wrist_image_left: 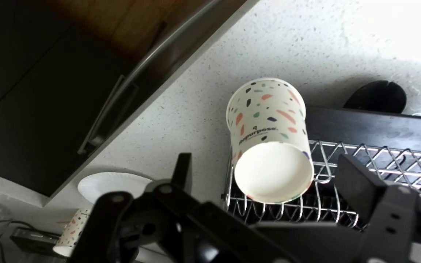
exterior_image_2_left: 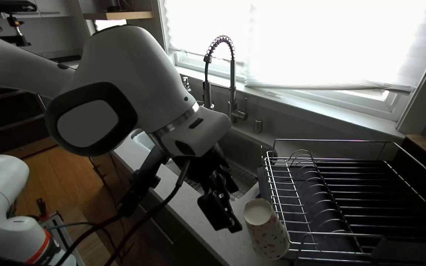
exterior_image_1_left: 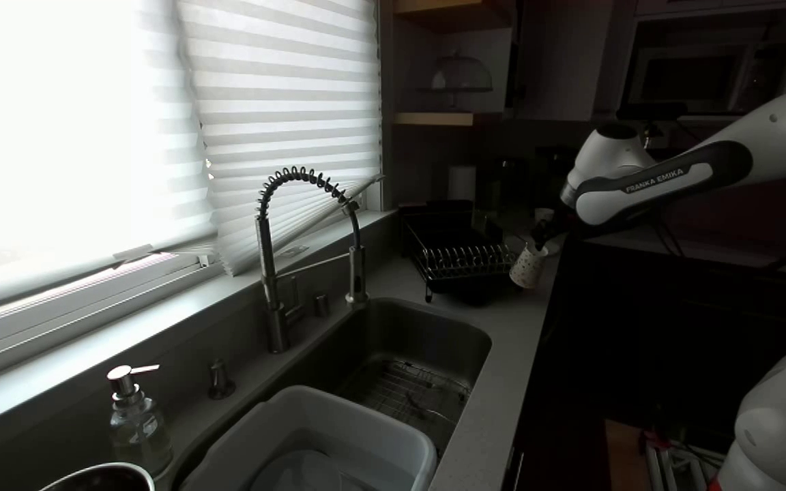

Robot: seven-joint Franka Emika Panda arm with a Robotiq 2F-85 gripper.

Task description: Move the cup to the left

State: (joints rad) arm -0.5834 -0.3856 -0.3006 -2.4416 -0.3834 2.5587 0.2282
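Note:
The cup (wrist_image_left: 269,109) is a whitish paper cup with coloured specks. It stands upside down on the counter against the corner of the dish rack; it also shows in both exterior views (exterior_image_1_left: 528,268) (exterior_image_2_left: 267,236). My gripper (wrist_image_left: 265,164) is open and empty. In the wrist view the cup's near end appears between the two spread fingers, with gaps on both sides. In an exterior view the gripper (exterior_image_2_left: 223,207) hangs beside and a little above the cup. In an exterior view the gripper (exterior_image_1_left: 540,234) is just above the cup's top.
The dish rack (exterior_image_2_left: 346,199) stands right beside the cup. A speckled second cup (wrist_image_left: 72,230) and a white plate (wrist_image_left: 112,184) are on the counter. The sink holds a grey basin (exterior_image_1_left: 372,416). The coiled faucet (exterior_image_1_left: 265,256) and soap bottle (exterior_image_1_left: 139,436) stand behind it.

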